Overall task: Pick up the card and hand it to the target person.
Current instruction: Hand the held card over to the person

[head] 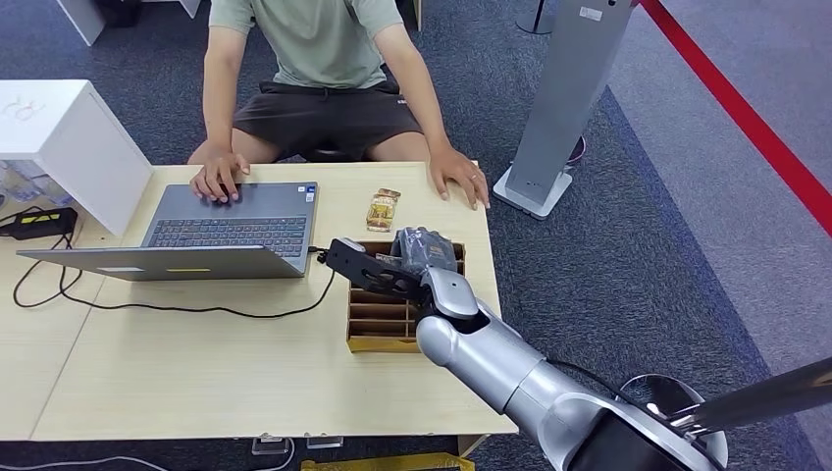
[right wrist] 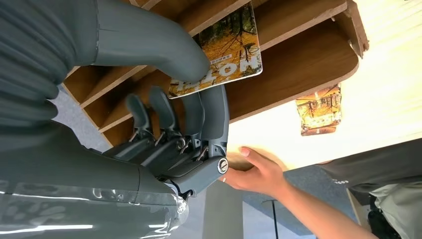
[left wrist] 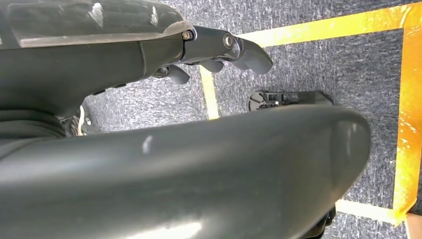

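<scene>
My right robot hand (right wrist: 169, 114) pinches the card (right wrist: 224, 55), thumb against fingers, over the wooden slotted organizer (head: 378, 319) | left robot hand (left wrist: 209, 55) curled, holding nothing | person's hand (head: 459, 177) rests on desk (head: 196, 373), far right

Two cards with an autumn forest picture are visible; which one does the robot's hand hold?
The card at the wooden slotted box, pinched by the right hand. The other card lies untouched on the table.
</scene>
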